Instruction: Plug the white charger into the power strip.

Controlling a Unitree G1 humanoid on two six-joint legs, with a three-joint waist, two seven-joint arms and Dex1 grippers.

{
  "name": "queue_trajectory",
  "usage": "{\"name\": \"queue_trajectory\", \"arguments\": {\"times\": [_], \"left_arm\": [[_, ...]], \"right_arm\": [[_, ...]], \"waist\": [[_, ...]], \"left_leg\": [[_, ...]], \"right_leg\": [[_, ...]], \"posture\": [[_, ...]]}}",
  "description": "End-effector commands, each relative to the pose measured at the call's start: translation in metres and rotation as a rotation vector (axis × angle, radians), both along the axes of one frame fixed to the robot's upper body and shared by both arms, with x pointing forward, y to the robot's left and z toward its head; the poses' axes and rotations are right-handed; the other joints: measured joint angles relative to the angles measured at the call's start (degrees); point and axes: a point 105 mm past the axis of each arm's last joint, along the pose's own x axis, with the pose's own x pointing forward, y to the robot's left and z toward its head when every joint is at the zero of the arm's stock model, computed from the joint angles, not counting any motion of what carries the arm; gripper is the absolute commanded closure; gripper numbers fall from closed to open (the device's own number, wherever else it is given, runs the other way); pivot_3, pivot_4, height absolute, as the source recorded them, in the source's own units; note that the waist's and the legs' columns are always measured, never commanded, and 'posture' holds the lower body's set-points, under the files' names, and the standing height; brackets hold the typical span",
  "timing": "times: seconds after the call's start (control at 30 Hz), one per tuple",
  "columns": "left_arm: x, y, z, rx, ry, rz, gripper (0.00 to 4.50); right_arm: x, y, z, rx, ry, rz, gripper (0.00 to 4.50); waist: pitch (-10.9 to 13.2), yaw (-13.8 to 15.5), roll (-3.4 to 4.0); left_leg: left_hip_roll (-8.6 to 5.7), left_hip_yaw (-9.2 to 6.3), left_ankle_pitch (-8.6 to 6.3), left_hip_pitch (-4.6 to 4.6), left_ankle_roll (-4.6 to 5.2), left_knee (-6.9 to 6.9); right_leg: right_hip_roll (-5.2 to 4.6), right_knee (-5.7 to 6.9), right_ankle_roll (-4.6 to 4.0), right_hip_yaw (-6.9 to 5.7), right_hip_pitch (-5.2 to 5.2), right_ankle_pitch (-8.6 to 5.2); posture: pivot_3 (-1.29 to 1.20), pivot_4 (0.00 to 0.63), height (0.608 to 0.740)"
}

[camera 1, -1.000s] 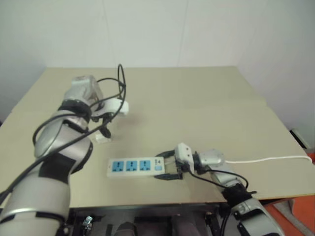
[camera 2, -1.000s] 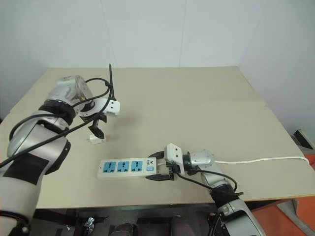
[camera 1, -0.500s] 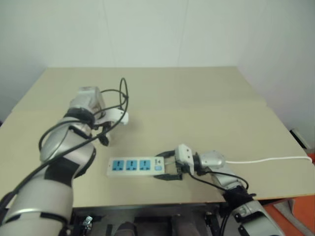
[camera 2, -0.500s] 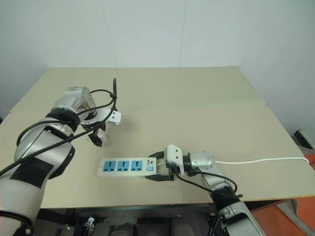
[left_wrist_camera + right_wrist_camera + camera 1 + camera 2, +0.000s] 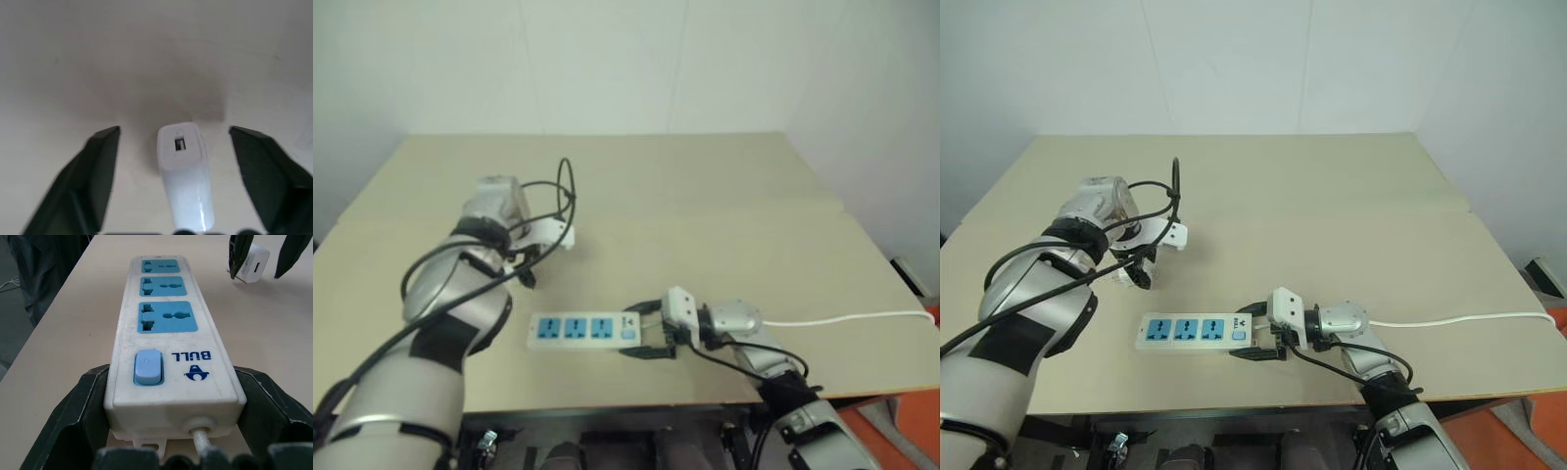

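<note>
Left wrist view: the white charger (image 5: pixel 183 176) lies on the surface (image 5: pixel 146 58) between the left end effector (image 5: pixel 183 147)'s spread, untouching fingers (image 5: pixel 98 166), long axis running along them. The right end effector (image 5: pixel 176 396) clasps the power strip (image 5: pixel 168 333)'s switch end.

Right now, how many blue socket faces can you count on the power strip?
3. They sit in a row along the power strip: one next to the blue switch, one in the middle, one at the far end nearest the white charger. None look hidden.
</note>
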Motion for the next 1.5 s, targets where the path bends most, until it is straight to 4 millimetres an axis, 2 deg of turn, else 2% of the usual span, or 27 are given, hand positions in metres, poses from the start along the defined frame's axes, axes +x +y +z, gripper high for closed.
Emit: {"name": "queue_trajectory", "arguments": {"times": [0.03,0.13,0.17,0.3,0.4,0.53,0.63,0.73,0.8,0.9,1.0,1.13,1.23,1.4,1.5], "left_arm": [[0.001,0.001,0.002,0.021,-0.004,-0.001,2.23],[0.001,0.001,0.000,0.037,-0.009,-0.005,3.28],[0.002,0.001,0.000,0.040,-0.012,-0.004,3.50],[0.003,-0.001,0.001,0.024,-0.024,-0.012,3.50],[0.009,-0.013,0.014,-0.065,-0.083,-0.040,3.50],[0.011,-0.037,0.052,-0.286,-0.137,-0.085,3.50],[0.008,-0.058,0.107,-0.550,-0.213,-0.130,3.50],[-0.007,-0.068,0.158,-0.805,-0.258,-0.193,3.50],[-0.021,-0.070,0.184,-1.003,-0.273,-0.241,3.50],[-0.044,-0.070,0.204,-1.313,-0.236,-0.301,3.50],[-0.062,-0.067,0.192,-1.534,-0.233,-0.323,3.50],[-0.081,-0.070,0.156,-1.614,-0.180,-0.280,3.50],[-0.095,-0.067,0.132,-1.746,-0.056,-0.259,3.50],[-0.105,-0.064,0.088,-1.738,-0.004,-0.225,3.50],[-0.111,-0.063,0.060,-1.672,0.031,-0.247,3.50]], "right_arm": [[0.003,0.000,0.004,-0.009,-0.027,-0.022,1.07],[0.004,-0.001,0.004,-0.010,-0.031,-0.028,1.07],[0.004,-0.001,0.004,-0.009,-0.032,-0.030,1.07],[0.005,-0.001,0.005,-0.010,-0.036,-0.040,1.07],[0.005,-0.002,0.005,-0.010,-0.037,-0.043,1.07],[0.003,-0.004,0.004,-0.013,-0.041,-0.044,1.07],[0.001,-0.007,0.007,-0.009,-0.046,-0.041,1.07],[0.000,-0.007,0.010,-0.002,-0.052,-0.039,1.07],[0.001,-0.006,0.011,0.005,-0.053,-0.040,1.07],[0.001,-0.002,0.011,0.014,-0.046,-0.039,1.07],[0.001,0.001,0.010,0.019,-0.029,-0.022,1.07],[0.003,0.003,0.011,0.021,-0.020,-0.014,1.07],[0.005,0.003,0.009,-0.011,-0.046,0.005,1.07],[0.004,0.006,0.009,0.001,-0.045,0.013,1.07],[0.002,0.007,0.006,0.001,-0.035,0.018,1.07]], "waist": [[0.0,0.0,0.00],[0.0,0.0,0.00],[0.0,0.0,0.00],[0.0,0.0,0.00],[0.0,0.0,0.00],[0.0,0.2,-0.01],[0.0,0.2,-0.02],[0.0,0.0,-0.02],[0.0,-0.2,0.00],[0.0,-0.3,0.06],[0.0,-0.6,0.12],[0.0,-0.6,0.10],[0.0,-0.5,0.10],[0.0,-0.5,0.10],[0.0,-0.5,0.09]], "left_leg": [[0.00,0.00,0.00,0.00,0.00,0.00],[0.00,0.00,0.00,0.00,0.00,0.00],[0.00,0.00,0.00,0.00,0.00,0.00],[-0.01,0.00,0.00,0.02,0.00,0.00],[-0.01,0.00,0.00,0.03,0.00,0.00],[-0.02,0.00,0.00,-0.01,0.00,0.01],[-0.04,-0.02,0.00,-0.07,0.00,0.02],[-0.04,-0.03,0.00,-0.10,0.00,0.03],[-0.03,-0.01,0.00,-0.05,0.00,0.02],[-0.01,0.00,0.00,0.09,0.00,0.02],[0.05,0.00,0.00,0.28,-0.01,0.04],[0.10,-0.06,0.00,0.18,-0.01,0.13],[0.09,-0.08,-0.01,0.10,-0.02,0.16],[0.09,-0.05,-0.01,0.26,-0.02,0.13],[0.08,-0.03,-0.01,0.28,-0.02,0.14]], "right_leg": [[0.00,0.00,0.00,0.00,0.00,0.00],[0.00,0.00,0.00,0.00,0.00,0.00],[0.00,0.00,0.00,0.00,0.00,0.00],[0.00,0.03,0.00,0.00,0.01,0.00],[0.00,0.05,0.00,0.01,0.01,0.00],[-0.03,0.02,0.00,-0.01,0.01,0.00],[-0.06,-0.01,0.00,-0.04,-0.01,0.00],[-0.08,-0.03,0.01,-0.05,-0.01,-0.01],[-0.08,-0.03,0.03,-0.03,-0.01,-0.02],[-0.08,0.16,0.09,-0.01,0.02,-0.06],[-0.06,0.26,0.08,-0.01,0.14,-0.06],[-0.05,0.27,0.02,-0.04,0.07,-0.02],[-0.08,0.25,-0.01,-0.05,0.04,-0.01],[-0.06,0.26,-0.03,-0.04,0.12,0.00],[-0.06,0.24,-0.04,-0.04,0.14,0.01]], "posture": [[0.00,0.150,0.740],[0.00,0.150,0.740],[0.00,0.150,0.740],[0.00,0.150,0.740],[0.00,0.150,0.740],[0.00,0.150,0.740],[0.00,0.150,0.740],[0.00,0.150,0.740],[0.00,0.150,0.740],[0.00,0.150,0.740],[0.00,0.150,0.740],[0.00,0.150,0.740],[0.00,0.150,0.740],[0.00,0.150,0.740],[0.00,0.150,0.740]]}}
